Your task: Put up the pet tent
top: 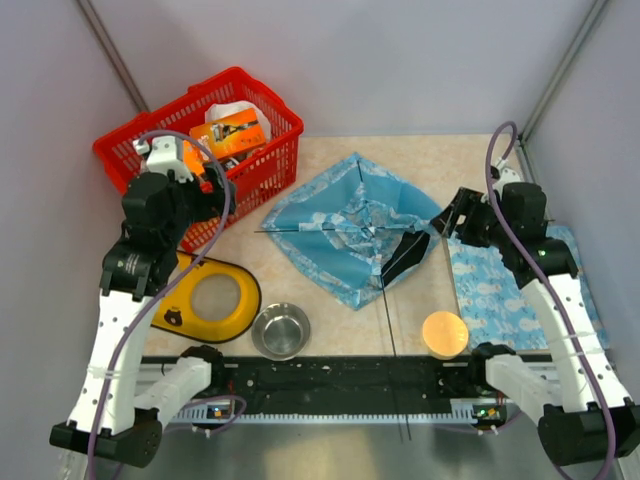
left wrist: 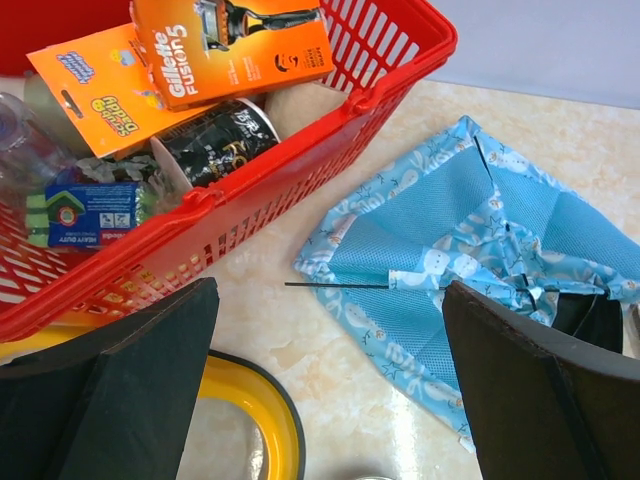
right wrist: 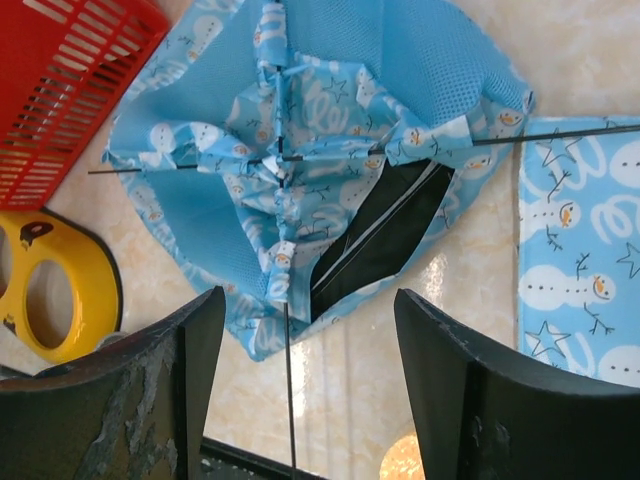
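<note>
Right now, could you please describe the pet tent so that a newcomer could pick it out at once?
Start at the red basket at the far left of the table; the pet tent lies collapsed just to its right, mid-table. Unlike the flat mat of the same blue printed fabric at the right edge, it is crumpled, with thin dark poles sticking out and a dark opening.

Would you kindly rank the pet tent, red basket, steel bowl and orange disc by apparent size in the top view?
1. pet tent and red basket: too alike to rank
2. steel bowl
3. orange disc
</note>
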Action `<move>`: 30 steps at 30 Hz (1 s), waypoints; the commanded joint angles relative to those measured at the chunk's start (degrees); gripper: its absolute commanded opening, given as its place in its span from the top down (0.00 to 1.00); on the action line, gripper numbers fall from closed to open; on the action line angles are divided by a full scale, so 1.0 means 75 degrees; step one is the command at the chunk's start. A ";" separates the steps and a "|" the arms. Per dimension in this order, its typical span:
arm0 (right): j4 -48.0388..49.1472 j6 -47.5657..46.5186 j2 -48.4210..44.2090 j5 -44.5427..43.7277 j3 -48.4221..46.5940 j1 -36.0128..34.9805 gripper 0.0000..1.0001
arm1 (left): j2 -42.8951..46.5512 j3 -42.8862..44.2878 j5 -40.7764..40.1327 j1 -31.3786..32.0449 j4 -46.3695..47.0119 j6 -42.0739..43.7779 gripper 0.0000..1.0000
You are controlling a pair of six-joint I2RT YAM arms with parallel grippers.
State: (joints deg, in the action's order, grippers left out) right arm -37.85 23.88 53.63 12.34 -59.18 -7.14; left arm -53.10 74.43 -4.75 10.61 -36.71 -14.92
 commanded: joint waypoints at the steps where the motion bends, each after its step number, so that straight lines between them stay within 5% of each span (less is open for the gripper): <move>1: -0.0051 0.0097 -0.0423 0.0615 0.0296 -0.0080 0.30 | 0.0248 -0.0291 0.0597 -0.0009 0.0639 -0.0063 0.01; 12: -0.0286 0.0963 -0.1232 0.1367 0.1783 -0.1097 0.24 | 0.0262 -0.1511 0.3703 0.0131 0.1990 -0.0495 0.02; 20: 0.0452 0.2369 -0.0835 -0.0307 0.2850 -0.3827 0.27 | -0.0618 -0.2177 0.3119 0.1736 0.2725 -0.0952 0.03; 30: 0.1342 0.3050 0.0254 -0.1024 0.3566 -0.5223 0.36 | -0.1040 -0.3665 0.2298 0.2897 0.4459 -0.1877 0.07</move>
State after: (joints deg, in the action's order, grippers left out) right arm -33.80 43.62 52.38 7.46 -32.93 -42.35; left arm -59.99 49.82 14.92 29.78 -13.13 -24.88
